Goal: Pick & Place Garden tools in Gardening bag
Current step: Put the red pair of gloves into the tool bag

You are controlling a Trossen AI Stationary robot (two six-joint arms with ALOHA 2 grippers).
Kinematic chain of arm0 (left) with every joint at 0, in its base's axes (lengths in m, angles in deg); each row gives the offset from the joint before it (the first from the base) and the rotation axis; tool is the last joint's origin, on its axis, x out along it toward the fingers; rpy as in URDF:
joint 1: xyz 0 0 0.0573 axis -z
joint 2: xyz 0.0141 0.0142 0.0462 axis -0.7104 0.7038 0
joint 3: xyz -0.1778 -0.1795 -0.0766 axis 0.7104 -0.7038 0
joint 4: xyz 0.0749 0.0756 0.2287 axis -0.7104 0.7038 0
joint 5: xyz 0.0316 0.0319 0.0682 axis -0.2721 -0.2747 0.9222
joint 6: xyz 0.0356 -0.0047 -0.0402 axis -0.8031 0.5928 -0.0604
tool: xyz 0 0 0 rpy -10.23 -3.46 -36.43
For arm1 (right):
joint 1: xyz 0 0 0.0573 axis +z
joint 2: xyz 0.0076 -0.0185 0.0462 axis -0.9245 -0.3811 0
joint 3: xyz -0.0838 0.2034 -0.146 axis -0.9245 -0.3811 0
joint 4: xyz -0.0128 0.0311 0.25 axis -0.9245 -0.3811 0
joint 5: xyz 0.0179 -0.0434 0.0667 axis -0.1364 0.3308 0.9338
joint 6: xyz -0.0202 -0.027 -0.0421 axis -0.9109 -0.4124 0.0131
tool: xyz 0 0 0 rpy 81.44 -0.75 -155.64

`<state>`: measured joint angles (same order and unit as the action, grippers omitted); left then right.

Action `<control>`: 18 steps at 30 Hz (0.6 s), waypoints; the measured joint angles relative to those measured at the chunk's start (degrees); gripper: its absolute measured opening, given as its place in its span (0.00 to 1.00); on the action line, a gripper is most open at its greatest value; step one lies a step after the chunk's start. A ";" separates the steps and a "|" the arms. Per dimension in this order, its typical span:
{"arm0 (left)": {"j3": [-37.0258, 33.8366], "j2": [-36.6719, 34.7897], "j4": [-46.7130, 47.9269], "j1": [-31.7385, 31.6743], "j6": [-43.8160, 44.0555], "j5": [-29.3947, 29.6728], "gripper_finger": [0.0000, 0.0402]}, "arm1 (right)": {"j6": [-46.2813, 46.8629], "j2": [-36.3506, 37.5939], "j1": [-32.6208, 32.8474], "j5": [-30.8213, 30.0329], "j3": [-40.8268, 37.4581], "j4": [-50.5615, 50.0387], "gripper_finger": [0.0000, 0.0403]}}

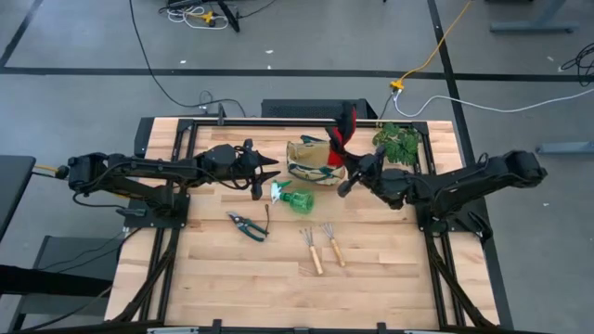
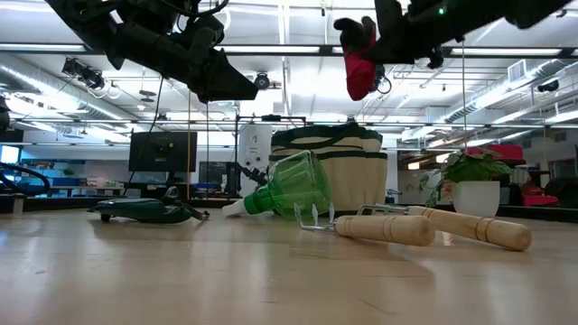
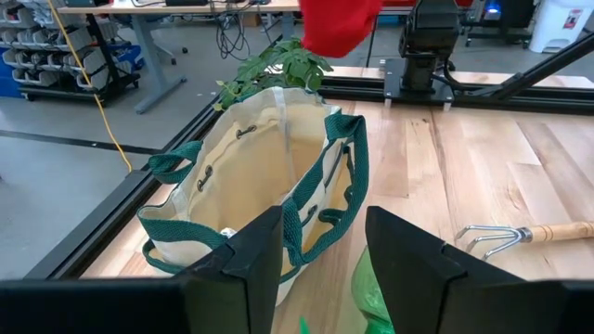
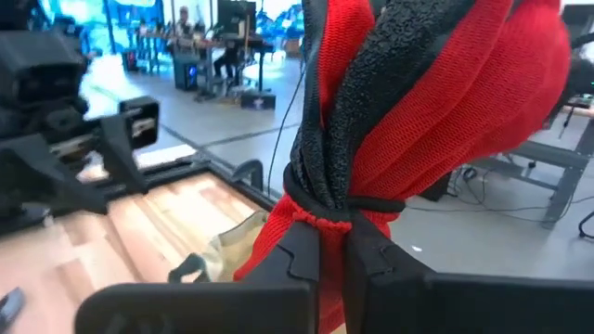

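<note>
My right gripper is shut on the red-and-black gloves, held high above the beige gardening bag with green trim; the gloves also show in the low view. My left gripper is open and empty, raised just left of the bag, looking into its open top. The green spray bottle lies on its side in front of the bag. The pruning shears and two wooden-handled rakes lie flat on the table nearer the front. My right gripper pinches the bundled gloves between its two fingers at the gathered end, just below a black band that ties them. The rest of the gloves reaches on past the fingertips. The gloves are lifted clear, high over the bag.
A leafy green potted plant stands at the far right, behind my right arm. There is bare wooden table toward the near edge. Cables and a black frame lie beyond the far edge.
</note>
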<state>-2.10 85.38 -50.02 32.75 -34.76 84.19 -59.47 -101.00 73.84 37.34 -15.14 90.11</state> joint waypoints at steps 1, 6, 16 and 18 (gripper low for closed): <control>-0.01 0.00 0.01 0.01 0.01 0.00 0.40 | 0.00 0.00 -0.26 -0.01 -1.10 1.78 0.02; -0.01 0.00 -0.02 0.02 0.01 0.00 0.40 | -1.26 0.00 -1.79 0.02 -5.48 8.30 0.02; -0.01 0.00 -0.07 0.02 -0.01 0.00 0.40 | -2.20 -4.29 -4.62 1.85 -6.86 14.02 0.02; -0.01 0.00 -0.07 0.00 -0.01 0.00 0.41 | -4.14 -6.80 -5.13 2.57 -6.86 17.13 0.02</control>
<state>-2.11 85.38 -50.09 32.75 -34.77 84.19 -63.61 -107.81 68.71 39.91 -22.00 107.25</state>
